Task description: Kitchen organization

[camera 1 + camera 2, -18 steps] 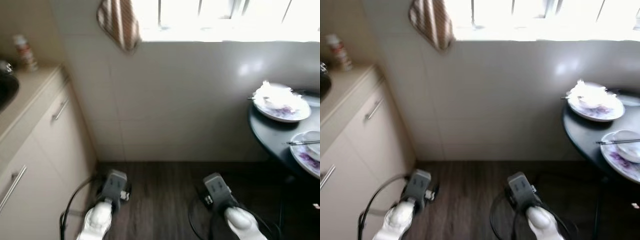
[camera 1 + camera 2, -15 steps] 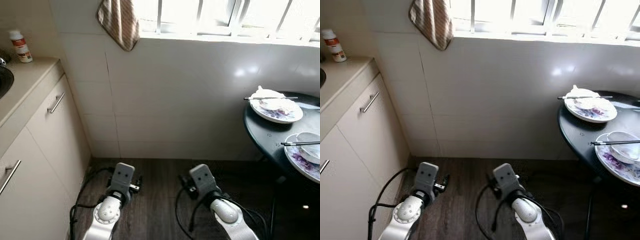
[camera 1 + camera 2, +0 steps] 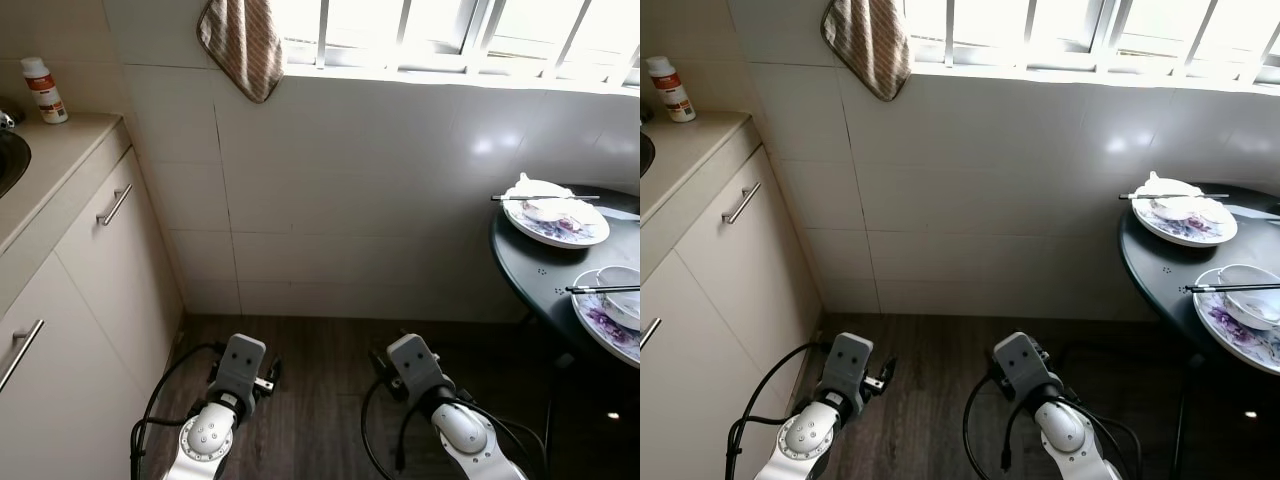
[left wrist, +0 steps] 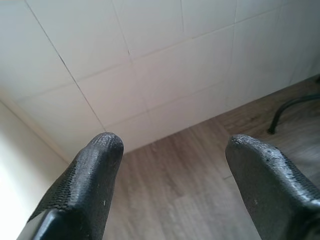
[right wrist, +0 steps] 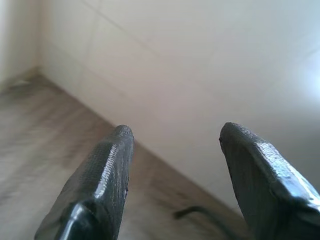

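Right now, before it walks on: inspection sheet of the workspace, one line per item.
Surface: round dark table at the robot's right; beige counter at its left.
Job's things: far plate with chopsticks across it; near plate holding a bowl, with chopsticks across the bowl.
Clutter: bottle with a red label on the counter.
Hands: left hand open, holding nothing; right hand open, holding nothing; both are held at about table-top height.
Cables: black cable loops at both forearms.
Surroundings: tiled wall, striped towel hanging to the left of the barred window, wood floor.
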`<state>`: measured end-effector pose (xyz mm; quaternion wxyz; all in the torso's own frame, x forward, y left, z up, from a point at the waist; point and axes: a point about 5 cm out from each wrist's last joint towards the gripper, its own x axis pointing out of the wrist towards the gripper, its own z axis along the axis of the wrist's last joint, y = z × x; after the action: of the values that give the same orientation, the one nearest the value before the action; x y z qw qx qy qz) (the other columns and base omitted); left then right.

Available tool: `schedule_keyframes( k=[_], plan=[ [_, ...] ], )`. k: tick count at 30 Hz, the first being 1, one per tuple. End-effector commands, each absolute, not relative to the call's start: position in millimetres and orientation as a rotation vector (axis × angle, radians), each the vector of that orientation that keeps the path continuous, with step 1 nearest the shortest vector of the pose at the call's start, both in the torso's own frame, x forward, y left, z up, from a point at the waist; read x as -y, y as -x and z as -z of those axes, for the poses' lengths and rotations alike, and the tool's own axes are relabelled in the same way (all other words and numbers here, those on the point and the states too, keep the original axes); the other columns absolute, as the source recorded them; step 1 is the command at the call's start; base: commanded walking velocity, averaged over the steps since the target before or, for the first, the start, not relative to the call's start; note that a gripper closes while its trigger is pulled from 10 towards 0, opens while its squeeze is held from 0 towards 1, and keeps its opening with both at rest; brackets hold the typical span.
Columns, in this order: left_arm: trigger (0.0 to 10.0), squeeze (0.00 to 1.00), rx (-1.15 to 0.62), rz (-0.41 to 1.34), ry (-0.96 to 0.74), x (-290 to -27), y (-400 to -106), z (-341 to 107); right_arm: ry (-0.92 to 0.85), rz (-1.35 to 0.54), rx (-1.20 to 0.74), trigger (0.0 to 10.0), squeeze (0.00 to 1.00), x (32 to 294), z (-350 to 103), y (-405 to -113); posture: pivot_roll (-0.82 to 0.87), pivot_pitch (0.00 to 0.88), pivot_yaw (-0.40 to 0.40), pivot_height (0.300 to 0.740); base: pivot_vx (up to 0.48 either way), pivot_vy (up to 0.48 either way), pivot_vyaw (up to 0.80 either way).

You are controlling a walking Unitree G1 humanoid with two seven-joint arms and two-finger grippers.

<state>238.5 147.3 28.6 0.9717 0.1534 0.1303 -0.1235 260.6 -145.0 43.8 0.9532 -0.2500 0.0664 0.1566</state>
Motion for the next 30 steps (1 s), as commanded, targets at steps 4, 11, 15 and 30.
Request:
schedule_keyframes(
  k=[4, 11, 15, 30],
  plan=[
    [10.0, 0.0, -0.114, 0.218, -0.376, -149, -235, -47, 0.574, -0.246, -0.063, 10.0, 0.0, 150, -56, -268, 0.01, 0.0, -0.057, 0.74, 0.0, 0.0, 0.0],
    [10.0, 0.0, -0.133, 0.221, -0.401, -155, -236, -49, 0.456, -0.181, -0.008, 10.0, 0.0, 153, -66, -273, 0.02, 0.0, -0.057, 0.74, 0.0, 0.0, 0.0],
    [10.0, 0.0, -0.09, 0.222, -0.416, -161, -240, -59, 0.379, -0.213, 0.01, 10.0, 0.0, 151, -69, -271, 0.01, 0.0, -0.053, 0.74, 0.0, 0.0, 0.0],
    [10.0, 0.0, -0.079, 0.25, -0.412, -157, -243, -61, 0.423, -0.224, 0.047, 10.0, 0.0, 148, -71, -270, 0.0, 0.0, -0.038, 0.74, 0.0, 0.0, 0.0]
  ],
)
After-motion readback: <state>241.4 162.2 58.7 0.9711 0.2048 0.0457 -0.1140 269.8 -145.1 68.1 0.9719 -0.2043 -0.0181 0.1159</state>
